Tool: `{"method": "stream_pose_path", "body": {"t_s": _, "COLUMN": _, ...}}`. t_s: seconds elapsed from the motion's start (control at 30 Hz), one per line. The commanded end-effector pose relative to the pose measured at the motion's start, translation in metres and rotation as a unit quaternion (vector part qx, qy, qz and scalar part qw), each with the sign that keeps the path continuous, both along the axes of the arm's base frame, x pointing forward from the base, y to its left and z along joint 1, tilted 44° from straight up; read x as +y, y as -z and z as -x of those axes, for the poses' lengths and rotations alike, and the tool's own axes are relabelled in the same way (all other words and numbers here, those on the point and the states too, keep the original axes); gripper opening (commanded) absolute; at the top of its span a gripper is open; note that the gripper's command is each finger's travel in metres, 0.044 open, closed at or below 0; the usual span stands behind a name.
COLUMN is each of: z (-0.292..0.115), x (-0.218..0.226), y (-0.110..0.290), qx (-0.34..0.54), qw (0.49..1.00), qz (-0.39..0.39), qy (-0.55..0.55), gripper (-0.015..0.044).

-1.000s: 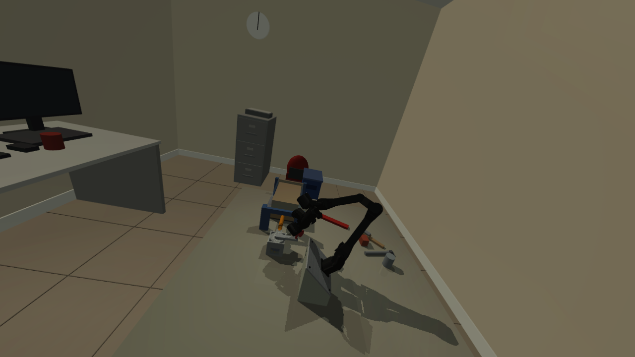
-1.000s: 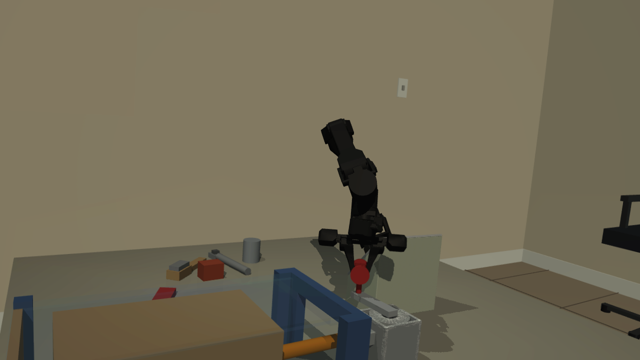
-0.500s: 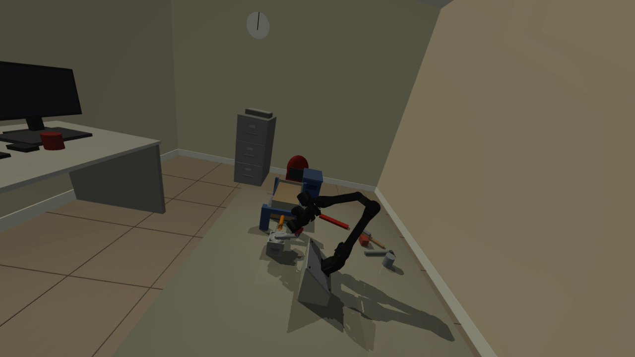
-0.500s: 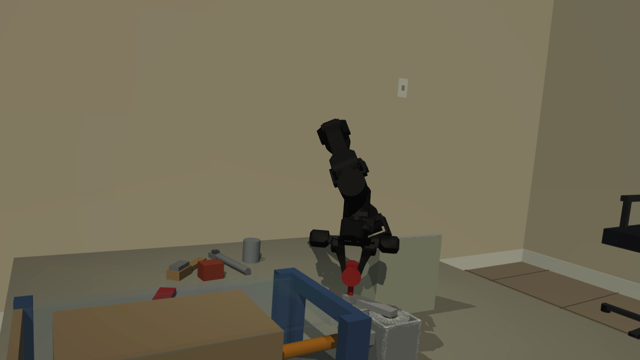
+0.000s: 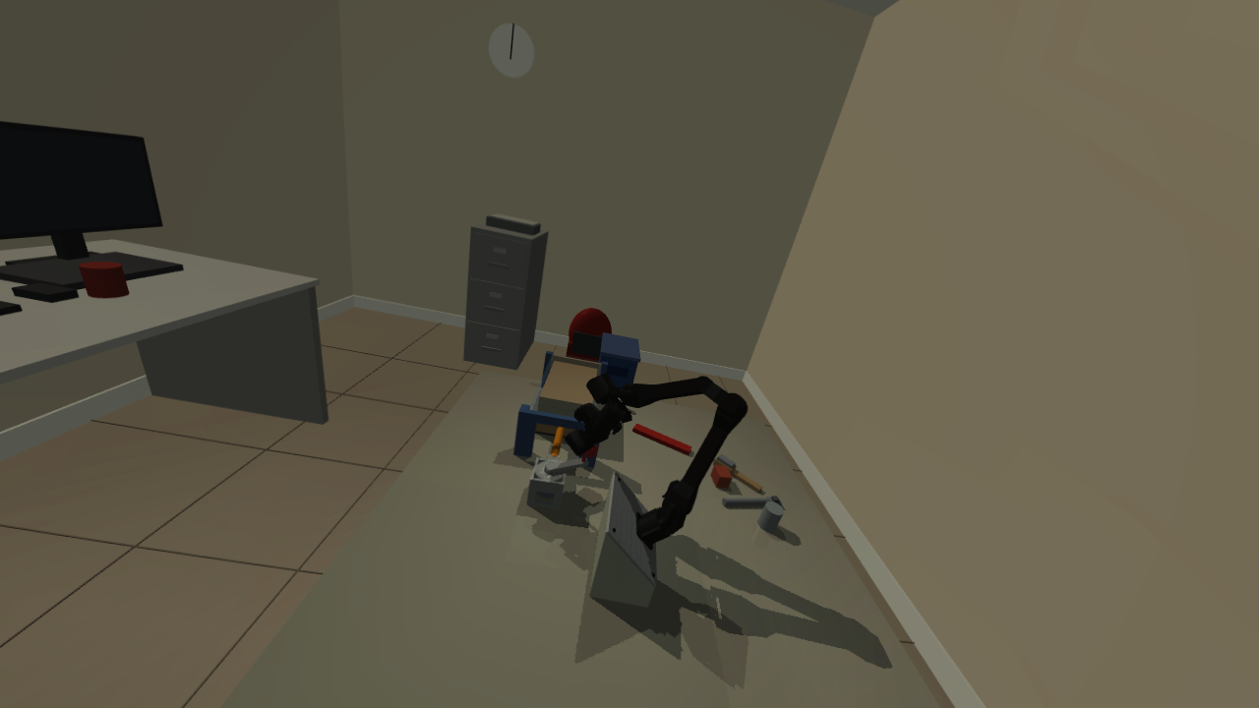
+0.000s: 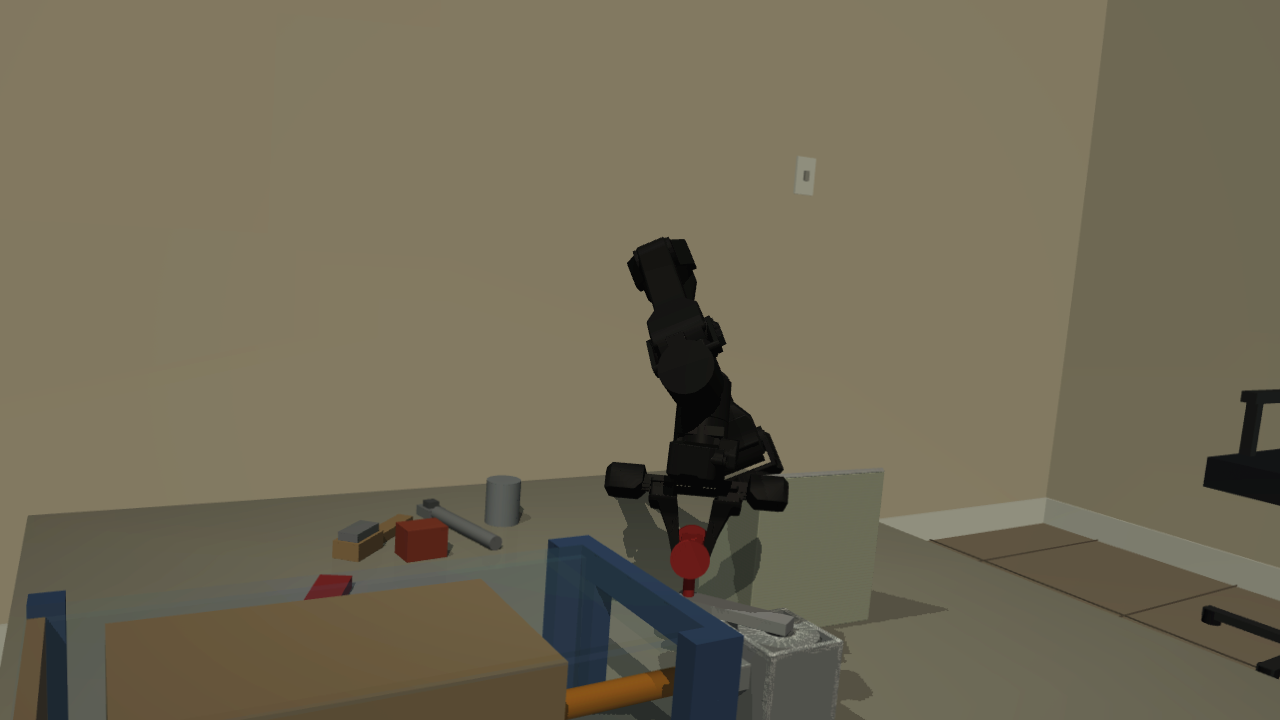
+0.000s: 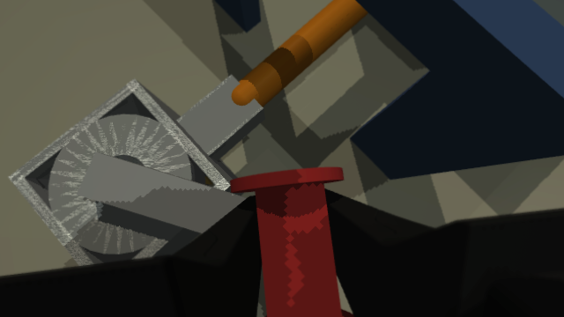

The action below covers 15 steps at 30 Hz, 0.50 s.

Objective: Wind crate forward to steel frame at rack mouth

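Observation:
My gripper (image 6: pixel 690 548) (image 5: pixel 576 448) (image 7: pixel 287 202) is shut on the red knob (image 6: pixel 690 560) (image 7: pixel 295 233) of the winch handle. The handle's grey arm (image 6: pixel 756 617) (image 7: pixel 150 194) lies across the top of the grey winch (image 6: pixel 792 667) (image 5: pixel 547 495) (image 7: pixel 26 180), with its inner end over the round drum. An orange strap (image 6: pixel 617 691) (image 7: pixel 291 53) (image 5: pixel 558 437) runs from the winch through the blue steel frame (image 6: pixel 626 586) (image 5: pixel 525 431) (image 7: pixel 463 88) to the brown crate (image 6: pixel 331 644) (image 5: pixel 563 383). The crate sits flat under the clear guard, its front behind the frame.
A red flat bar (image 5: pixel 662 438) (image 6: pixel 329 586), a red block (image 5: pixel 726 475) (image 6: pixel 420 539), a grey bar (image 5: pixel 744 502) (image 6: pixel 460 526), a grey cylinder (image 5: pixel 771 514) (image 6: pixel 503 499) and a wooden-handled mallet (image 6: pixel 358 540) lie on the bench. The arm's wedge base (image 5: pixel 621 546) (image 6: pixel 814 537) stands beside the winch.

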<state>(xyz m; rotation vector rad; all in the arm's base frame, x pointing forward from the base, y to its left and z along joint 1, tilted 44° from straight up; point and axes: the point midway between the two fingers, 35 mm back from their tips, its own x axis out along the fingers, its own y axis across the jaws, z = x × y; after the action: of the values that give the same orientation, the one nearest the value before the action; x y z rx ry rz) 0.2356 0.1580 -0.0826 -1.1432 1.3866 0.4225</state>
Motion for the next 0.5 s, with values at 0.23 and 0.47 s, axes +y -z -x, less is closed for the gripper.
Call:
{"method": "stream_pose_path", "body": {"t_s": 0.23, "z": -0.016, "x": 0.007, "y": 0.011, "qx": -0.001, "qw": 1.000, "qz": 0.003, "qy": -0.002, "gripper": 0.0000}}
{"method": "stream_pose_path", "body": {"t_s": 0.47, "z": -0.024, "x": 0.013, "y": 0.016, "qx": -0.001, "qw": 1.000, "qz": 0.003, "qy": -0.002, "gripper": 0.0000}}
